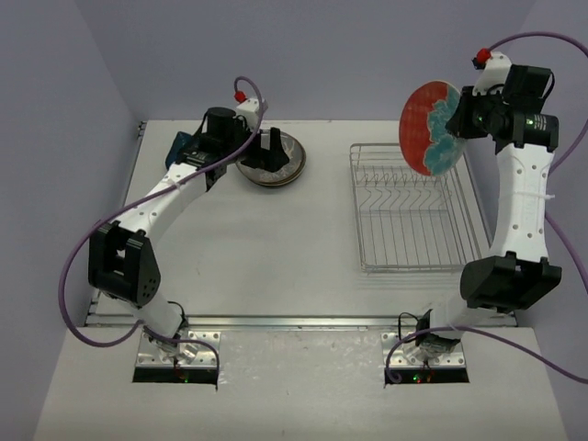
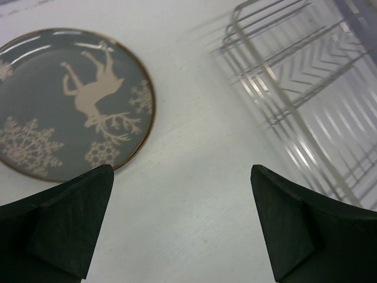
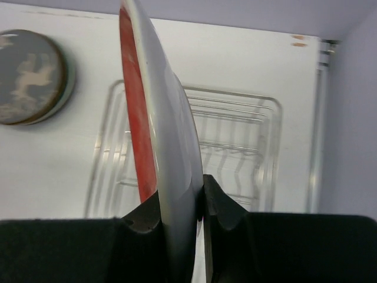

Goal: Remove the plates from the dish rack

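One round, glossy red-and-teal plate (image 1: 427,124) stands clamped in the right gripper (image 3: 175,203).

Red plate (image 1: 430,127), teal on one side: hanging upright above dish rack (image 1: 413,202) sitting by right edge. Teal reindeer plate (image 2: 59,118): lying flat near far edge.

A glossy, smooth red-and-teal round ceramic-looking plate (image 1: 429,124) gleams above the shiny silver wire dish rack (image 1: 413,216); left of the rack, a satin grey-blue reindeer plate (image 2: 70,100) with a gilt rim lies on the matt white, faintly grained table (image 2: 194,194).
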Available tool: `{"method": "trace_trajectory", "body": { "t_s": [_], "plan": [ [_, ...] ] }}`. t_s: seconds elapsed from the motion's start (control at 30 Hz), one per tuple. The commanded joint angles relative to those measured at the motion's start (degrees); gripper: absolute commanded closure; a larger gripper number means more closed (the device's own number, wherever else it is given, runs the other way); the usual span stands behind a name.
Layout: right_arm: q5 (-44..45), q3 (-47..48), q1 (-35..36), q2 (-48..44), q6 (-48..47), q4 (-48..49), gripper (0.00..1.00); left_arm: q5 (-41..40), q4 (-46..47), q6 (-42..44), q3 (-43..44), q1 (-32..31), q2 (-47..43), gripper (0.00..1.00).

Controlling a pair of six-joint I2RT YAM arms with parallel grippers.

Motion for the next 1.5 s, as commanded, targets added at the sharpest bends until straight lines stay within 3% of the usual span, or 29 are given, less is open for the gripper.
{"method": "trace_trajectory", "body": {
  "t_s": [0.0, 0.2, 0.4, 0.6, 0.7, 0.77, 0.83, 0.93, 1.0, 1.1, 1.17, 1.47],
  "plan": [
    [-27.87, -4.88, 0.78, -6.91, 14.33, 11.19, 1.0, 23.64, 15.29, -10.62, -3.74, 0.46, -5.83, 0.0],
    [-38.34, -15.61, 7.17, -8.62, 24.01, 19.52, 1.0, 32.12, 22.52, -22.12, -7.89, -0.67, -4.39, 0.1],
    [-39.83, -21.56, 15.78, -10.13, 27.28, 25.65, 1.0, 34.0, 25.95, -25.84, -10.49, -1.85, -3.28, 0.14],
    [-39.31, -23.33, 21.28, -9.39, 27.24, 26.52, 1.0, 37.71, 30.64, -30.76, -13.21, -1.94, -1.98, 0.32],
    [-38.54, -23.58, 21.96, -8.87, 27.47, 27.09, 1.0, 40.97, 33.64, -33.54, -14.17, -1.76, -1.43, 0.6],
    [-37.91, -22.86, 21.9, -8.08, 27.17, 26.35, 0.99, 43.28, 36.19, -35.96, -14.92, -1.36, -1.12, 0.86],
    [-37.0, -22.43, 21.97, -7.66, 26.89, 25.02, 0.93, 44.55, 37.19, -36.96, -14.92, -0.8, -0.84, 0.98],
    [-33.91, -22.01, 21.89, -7.24, 26.54, 23.22, 0.58, 45.47, 38.45, -38.75, -14.93, 1.22, -0.45, 1.0],
    [-29.66, -22.04, 21.81, -6.89, 26.06, 21.47, 0.24, 45.35, 38.71, -39.96, -14.11, 4.11, 0.6, 1.0],
    [-25.11, -22.39, 21.27, -6.82, 25.57, 19.74, 0.06, 44.24, 37.57, -41.07, -11.51, 10.11, 3.68, 1.0],
    [-21.21, -22.8, 20.72, -6.92, 25.35, 18.93, 0.01, 42.93, 35.72, -40.64, -8.97, 13.77, 6.22, 1.0],
    [-19.31, -25.3, 18.97, -7.34, 24.85, 18.36, 0.01, 35.84, 24.11, -34.38, 6.91, 21.34, 19.43, 1.0]
  ]
}}
